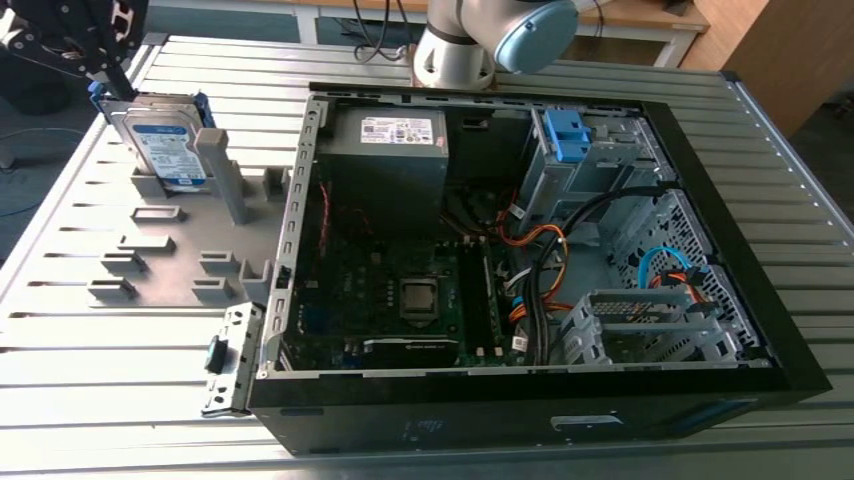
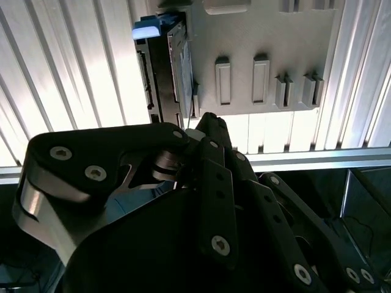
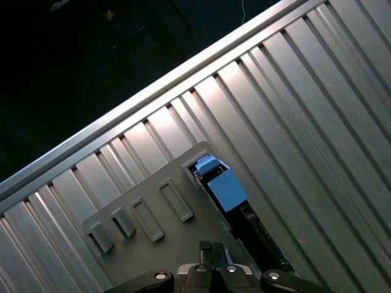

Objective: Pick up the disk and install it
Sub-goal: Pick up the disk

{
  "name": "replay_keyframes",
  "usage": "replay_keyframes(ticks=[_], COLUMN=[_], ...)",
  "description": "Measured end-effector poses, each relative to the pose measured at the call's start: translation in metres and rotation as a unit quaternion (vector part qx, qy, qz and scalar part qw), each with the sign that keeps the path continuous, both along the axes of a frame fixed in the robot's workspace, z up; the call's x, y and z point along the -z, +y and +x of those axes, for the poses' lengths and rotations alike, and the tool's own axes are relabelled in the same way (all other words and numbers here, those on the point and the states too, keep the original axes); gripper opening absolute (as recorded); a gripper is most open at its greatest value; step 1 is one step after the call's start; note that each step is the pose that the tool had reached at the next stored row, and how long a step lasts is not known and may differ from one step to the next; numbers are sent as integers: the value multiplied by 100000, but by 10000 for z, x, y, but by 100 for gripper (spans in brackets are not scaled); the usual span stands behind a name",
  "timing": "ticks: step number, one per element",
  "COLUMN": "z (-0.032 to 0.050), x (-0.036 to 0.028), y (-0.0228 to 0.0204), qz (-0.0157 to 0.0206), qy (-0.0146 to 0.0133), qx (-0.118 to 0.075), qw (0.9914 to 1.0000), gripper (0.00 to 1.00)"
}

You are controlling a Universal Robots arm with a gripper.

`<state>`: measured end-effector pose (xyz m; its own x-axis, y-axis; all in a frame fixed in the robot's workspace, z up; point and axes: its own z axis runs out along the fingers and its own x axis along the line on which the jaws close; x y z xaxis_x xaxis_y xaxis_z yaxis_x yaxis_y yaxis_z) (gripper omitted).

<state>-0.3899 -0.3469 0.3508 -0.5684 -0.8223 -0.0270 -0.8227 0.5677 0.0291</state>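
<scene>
Gripper [image 2: 206, 121], fingers together, hangs near disk [image 1: 167, 150] (upright in grey rack [image 1: 174, 250]) on ribbed table [image 1: 80, 350].

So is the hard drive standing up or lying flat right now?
Standing up. In the exterior view the hard drive sits on edge in a slot of the grey holder, outside the computer case.

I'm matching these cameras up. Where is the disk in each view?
Exterior view: the disk stands on edge in the grey fixture plate, at the exterior view's upper left.
Second wrist view: the disk lies edge-on along the plate's edge.
First wrist view: its blue frame end sits at the plate's edge.
Shared landmark: the plate.
</scene>
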Motion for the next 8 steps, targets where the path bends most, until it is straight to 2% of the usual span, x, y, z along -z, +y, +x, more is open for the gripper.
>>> replay_keyframes(ticks=[8], z=[0], x=[0], y=[0], qz=[-1], qy=[3], qx=[-1698], qw=[99986], gripper=[11])
